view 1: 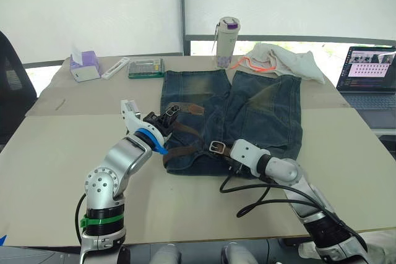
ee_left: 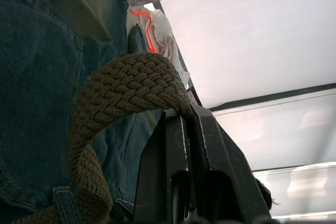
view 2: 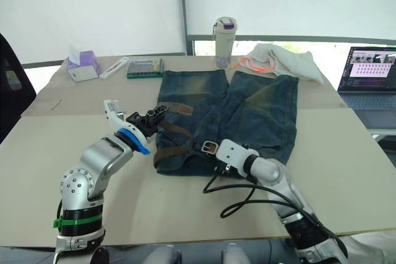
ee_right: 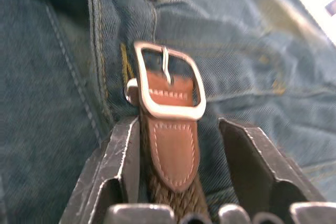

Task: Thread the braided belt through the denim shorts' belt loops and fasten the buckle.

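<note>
The denim shorts lie flat on the table, waistband toward me. The braided belt runs along the left half of the waistband. Its free stretch rises to my left gripper, which is shut on it above the left leg. The strap arches over the shut fingers, and its brown leather tip pokes out to the right. A belt loop crosses the strap lower down. The silver buckle rests at mid-waistband. My right gripper stands open around the leather end behind the buckle.
Behind the shorts are a white tumbler with a purple lid and a cream cloth with orange trim. A green box and a tissue pack sit at the back left, a laptop at the right. Black cable loops near the right arm.
</note>
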Tool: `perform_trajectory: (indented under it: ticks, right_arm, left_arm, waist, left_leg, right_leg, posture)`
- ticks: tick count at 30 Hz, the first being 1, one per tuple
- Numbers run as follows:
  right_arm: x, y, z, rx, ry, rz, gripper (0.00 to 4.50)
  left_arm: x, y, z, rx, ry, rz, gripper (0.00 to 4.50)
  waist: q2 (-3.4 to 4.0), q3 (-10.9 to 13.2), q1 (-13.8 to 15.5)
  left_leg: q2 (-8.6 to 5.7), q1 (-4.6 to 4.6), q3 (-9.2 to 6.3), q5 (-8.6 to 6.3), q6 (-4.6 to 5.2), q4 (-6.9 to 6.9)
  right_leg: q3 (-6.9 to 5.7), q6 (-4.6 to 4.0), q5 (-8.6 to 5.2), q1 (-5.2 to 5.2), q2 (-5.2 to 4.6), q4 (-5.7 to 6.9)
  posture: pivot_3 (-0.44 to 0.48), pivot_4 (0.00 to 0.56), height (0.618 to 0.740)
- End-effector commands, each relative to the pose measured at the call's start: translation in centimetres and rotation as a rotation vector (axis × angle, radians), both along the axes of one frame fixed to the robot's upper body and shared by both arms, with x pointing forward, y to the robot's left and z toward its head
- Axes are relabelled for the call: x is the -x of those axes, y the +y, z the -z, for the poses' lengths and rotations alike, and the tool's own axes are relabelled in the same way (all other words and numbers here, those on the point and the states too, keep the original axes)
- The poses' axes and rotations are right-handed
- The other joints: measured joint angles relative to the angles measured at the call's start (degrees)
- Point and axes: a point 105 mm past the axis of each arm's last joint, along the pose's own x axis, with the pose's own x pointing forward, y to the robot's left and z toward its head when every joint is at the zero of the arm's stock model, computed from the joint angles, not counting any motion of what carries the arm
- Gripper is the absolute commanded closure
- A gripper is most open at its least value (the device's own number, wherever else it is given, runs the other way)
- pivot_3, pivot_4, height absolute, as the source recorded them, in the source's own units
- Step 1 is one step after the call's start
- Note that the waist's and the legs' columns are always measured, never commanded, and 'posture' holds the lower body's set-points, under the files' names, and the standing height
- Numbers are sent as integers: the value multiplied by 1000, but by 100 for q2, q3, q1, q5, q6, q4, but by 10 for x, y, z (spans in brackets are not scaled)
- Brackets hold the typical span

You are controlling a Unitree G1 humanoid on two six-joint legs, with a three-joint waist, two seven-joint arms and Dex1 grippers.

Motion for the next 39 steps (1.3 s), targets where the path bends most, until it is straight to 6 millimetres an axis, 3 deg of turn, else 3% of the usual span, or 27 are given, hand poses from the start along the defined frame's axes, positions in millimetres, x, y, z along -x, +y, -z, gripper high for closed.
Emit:
perform_trajectory:
  ticks: [1,4,12,17,22,29,36,39]
  right_arm:
    - [2,-5,-1,26,38,29,2093]
    - [3,-8,1,35,61,48,2093]
    - [-3,-11,-6,4,14,105,4456]
    - [-8,-13,-18,-64,-48,142,4456]
    - [-14,-17,-48,-331,-194,247,4456]
    - [-12,-24,-62,-661,-221,348,4456]
    - [-4,-5,-69,-799,-254,267,4456]
    - [-2,5,-73,-858,-283,227,4456]
  left_arm:
    - [3,-2,-8,2,-39,9,4500]
    - [3,-2,-8,2,-38,9,4500]
    - [3,-3,-7,2,-35,10,4500]
    - [2,-4,-7,1,-34,13,4500]
    - [3,-12,-5,-32,-40,40,4500]
    - [1,-17,-5,-20,-40,46,4500]
    - [-1,-39,-9,47,-25,84,4500]
    - [-6,-50,-11,186,26,82,4500]
  waist:
    - [0,0,2]
    - [0,0,10]
    - [-2,-1,4]
    - [-2,-1,8]
    - [-2,-1,-2]
    - [-1,-2,-8]
    - [0,-2,-17]
    - [0,-2,-44]
  left_leg:
    - [0,0,0,0,0,0]
    - [0,0,0,0,0,0]
    - [0,1,0,0,0,0]
    - [0,0,0,0,0,1]
    - [0,-1,1,0,0,0]
    - [1,-1,-1,0,0,-2]
    - [0,-1,0,-1,2,-1]
    - [1,-1,0,-1,2,-2]
  right_leg:
    - [0,0,0,0,0,0]
    - [0,0,0,1,0,0]
    - [-1,0,0,1,0,1]
    - [-1,0,0,1,0,1]
    - [1,0,0,-3,0,3]
    - [0,0,0,-3,1,3]
    - [0,0,0,-3,1,3]
    - [1,0,0,-3,1,2]
  posture:
    - [0,150,740]
    - [0,150,740]
    - [0,150,740]
    - [0,150,740]
    - [0,150,740]
    - [0,150,740]
    - [0,150,740]
    - [0,150,740]
